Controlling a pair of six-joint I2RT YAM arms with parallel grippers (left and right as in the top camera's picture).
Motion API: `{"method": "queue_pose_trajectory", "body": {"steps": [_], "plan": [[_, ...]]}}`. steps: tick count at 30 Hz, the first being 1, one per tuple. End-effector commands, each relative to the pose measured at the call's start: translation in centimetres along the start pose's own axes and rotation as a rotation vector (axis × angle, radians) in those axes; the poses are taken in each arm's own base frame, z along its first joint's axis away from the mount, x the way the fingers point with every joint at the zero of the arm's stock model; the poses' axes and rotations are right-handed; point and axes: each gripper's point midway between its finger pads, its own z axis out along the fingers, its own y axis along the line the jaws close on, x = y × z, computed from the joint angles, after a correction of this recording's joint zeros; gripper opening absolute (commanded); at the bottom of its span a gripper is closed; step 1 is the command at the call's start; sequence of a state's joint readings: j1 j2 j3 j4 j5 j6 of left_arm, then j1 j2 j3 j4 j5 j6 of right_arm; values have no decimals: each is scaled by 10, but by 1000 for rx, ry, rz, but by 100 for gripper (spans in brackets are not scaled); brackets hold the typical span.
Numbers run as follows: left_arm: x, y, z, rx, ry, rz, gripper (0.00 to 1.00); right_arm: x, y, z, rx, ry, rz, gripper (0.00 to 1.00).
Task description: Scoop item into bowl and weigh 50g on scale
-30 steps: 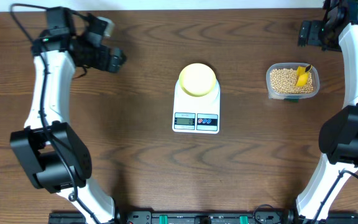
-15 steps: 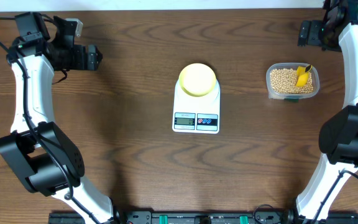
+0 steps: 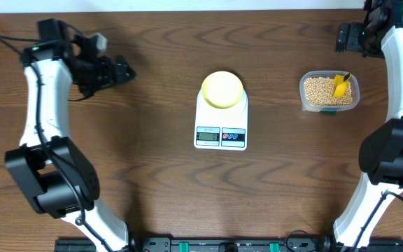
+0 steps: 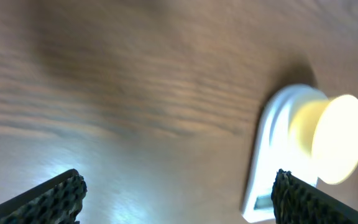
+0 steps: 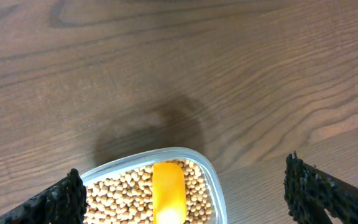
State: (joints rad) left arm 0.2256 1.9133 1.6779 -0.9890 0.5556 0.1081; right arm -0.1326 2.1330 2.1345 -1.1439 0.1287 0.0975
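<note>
The pale yellow-green bowl (image 3: 222, 89) stands on the round platform of the white scale (image 3: 220, 134) at mid-table; in the left wrist view the bowl (image 4: 331, 140) and the scale (image 4: 267, 155) are blurred at the right. The tan beans (image 3: 319, 91) fill a clear tub (image 3: 305, 78) at the right, with a yellow scoop (image 3: 340, 85) lying in them. My left gripper (image 3: 122, 70) is open and empty, well left of the scale. My right gripper (image 3: 342, 36) is open and empty behind the tub; its wrist view shows the beans (image 5: 123, 193) and the scoop (image 5: 168, 190) below.
Bare dark wood table lies all round the scale. The table's far edge (image 3: 187, 10) runs just behind both grippers. The tub's rim (image 5: 211, 177) sits between my right fingers (image 5: 64, 199) in the wrist view.
My left arm swung left toward the table's corner, then came back right toward the scale, its gripper still open. The right arm, bowl, scale and tub have not moved.
</note>
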Motion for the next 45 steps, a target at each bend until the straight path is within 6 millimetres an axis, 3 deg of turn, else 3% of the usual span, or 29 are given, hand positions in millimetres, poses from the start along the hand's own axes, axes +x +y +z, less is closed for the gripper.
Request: {"method": "queue_pose_trajectory", "body": {"steps": [1, 7, 12, 16, 24, 29, 33, 37, 41, 45], "plan": [[12, -28, 13, -2, 62, 36, 98, -5, -4, -4, 11, -18, -3, 99], [38, -67, 40, -134, 152, 82, 98, -5, -4, -4, 11, -17, -3, 99], [63, -112, 58, -134, 211, 157, 98, -5, -4, -4, 11, -17, -3, 99], [84, -136, 65, -135, 261, 204, 98, -5, -4, -4, 11, -17, -3, 99], [114, -144, 70, -407, 253, 217, 98, -5, -4, -4, 11, -17, -3, 99], [133, -168, 75, -419, 255, 301, 98, -5, -4, -4, 11, -17, -3, 99], [146, -189, 69, -381, 270, 480, 98, -5, -4, -4, 11, -17, -3, 99], [153, -206, 60, -355, 245, 536, 98, -5, -4, -4, 11, -17, -3, 99], [150, -200, 62, -385, 237, 539, 98, -5, -4, -4, 11, -17, -3, 99], [160, -191, 75, -377, 292, 586, 98, -5, -4, -4, 11, -17, -3, 99]]}}
